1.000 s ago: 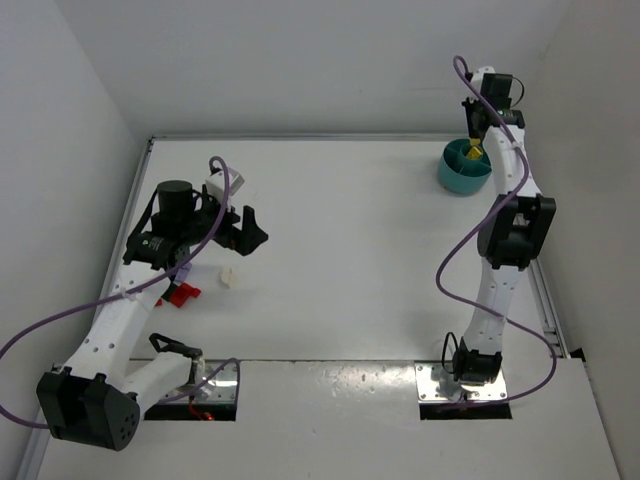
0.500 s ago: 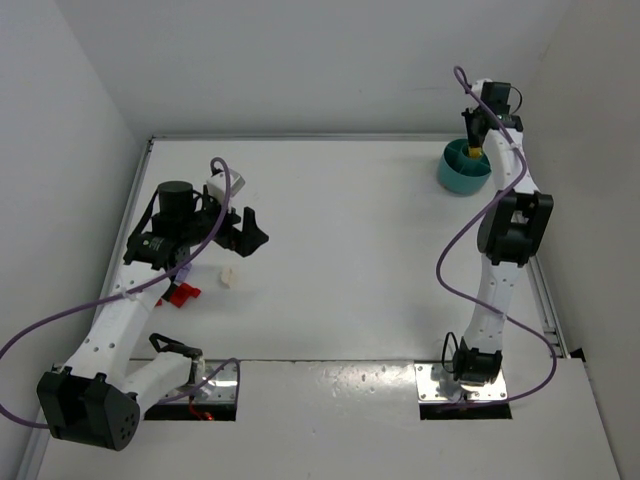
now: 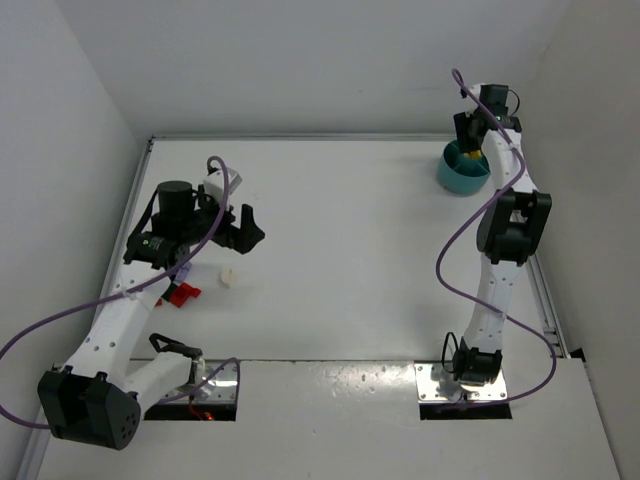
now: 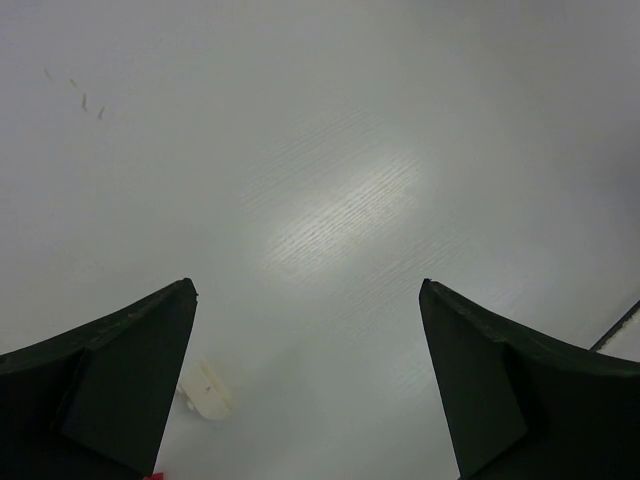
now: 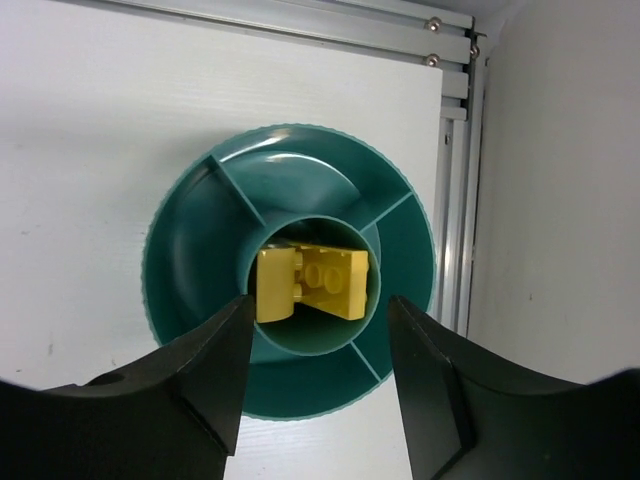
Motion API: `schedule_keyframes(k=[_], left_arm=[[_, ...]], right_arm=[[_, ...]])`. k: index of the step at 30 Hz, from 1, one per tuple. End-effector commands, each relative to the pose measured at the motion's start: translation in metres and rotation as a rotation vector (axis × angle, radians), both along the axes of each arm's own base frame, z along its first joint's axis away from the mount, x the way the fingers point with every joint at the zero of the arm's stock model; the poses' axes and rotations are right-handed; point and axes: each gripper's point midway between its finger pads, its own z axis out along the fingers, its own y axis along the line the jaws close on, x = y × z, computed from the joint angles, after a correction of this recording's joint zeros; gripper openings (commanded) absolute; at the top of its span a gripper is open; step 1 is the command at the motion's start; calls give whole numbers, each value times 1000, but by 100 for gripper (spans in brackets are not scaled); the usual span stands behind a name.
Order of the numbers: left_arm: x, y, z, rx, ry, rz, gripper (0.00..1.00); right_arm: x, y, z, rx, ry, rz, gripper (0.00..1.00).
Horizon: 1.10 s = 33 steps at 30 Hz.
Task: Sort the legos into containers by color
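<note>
Yellow legos [image 5: 310, 283]: two bricks side by side in the round middle compartment of the dish, clear of both fingers.
Teal dish [image 5: 200, 235]: stands at the table's far right corner, just beside a metal rail [image 5: 455, 150]; the wedge compartments that show hold nothing.
Right gripper [image 5: 318, 305]: hangs straight over the dish, jaws partly parted on either side of the middle compartment, gripping nothing.
Cream-white lego [image 3: 229, 277]: lies alone on the left of the table, well apart from the dish.
Red legos [image 3: 183, 293]: lie just left of the cream-white one, beside the left arm.
Left gripper [image 3: 245, 228]: hovers above the bare table [image 3: 350, 250] near the cream-white lego, jaws spread wide, holding nothing.
</note>
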Motion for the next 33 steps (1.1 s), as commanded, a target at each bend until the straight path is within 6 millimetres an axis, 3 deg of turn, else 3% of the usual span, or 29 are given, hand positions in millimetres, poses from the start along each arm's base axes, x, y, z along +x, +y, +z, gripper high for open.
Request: schedule_keyframes(k=[1, 5, 6, 7, 9, 10, 11, 12, 14, 17, 19, 20, 21, 24, 28, 33], left_arm=[[12, 17, 8, -4, -23, 109, 100], [18, 43, 9, 47, -42, 217, 100], [19, 51, 5, 81, -35, 253, 100], [20, 60, 6, 103, -38, 283, 98], [19, 80, -13, 177, 35, 337, 94], [17, 87, -20, 192, 64, 349, 92], [16, 103, -25, 203, 87, 380, 89], [13, 108, -33, 203, 122, 382, 85], [9, 128, -47, 237, 156, 414, 82], [0, 152, -68, 315, 204, 454, 82], [-7, 170, -81, 378, 244, 474, 82], [-9, 175, -88, 398, 261, 475, 82], [-12, 183, -99, 429, 294, 471, 82], [-18, 200, -115, 480, 339, 469, 82], [-12, 213, -138, 498, 369, 446, 80], [-5, 213, -160, 489, 430, 400, 72]], right_arm=[[7, 5, 73, 28, -155, 15, 56], [-6, 26, 108, 84, -193, 70, 56], [-14, 31, 125, 100, -213, 82, 56], [-19, 48, 123, 136, -198, 132, 56], [-42, 64, 125, 189, -166, 185, 55], [-49, 86, 124, 248, -154, 261, 55], [-58, 94, 121, 289, -136, 279, 55], [-68, 108, 104, 330, -90, 302, 55], [-84, 131, 102, 403, -64, 366, 55], [-114, 168, 67, 479, 51, 434, 55], [-123, 180, 58, 488, 68, 459, 55], [-133, 191, 44, 504, 104, 479, 55], [-135, 197, 46, 505, 87, 489, 55], [-150, 216, 29, 511, 129, 522, 55], [-160, 235, 18, 524, 151, 560, 55], [-170, 250, 9, 524, 172, 592, 55]])
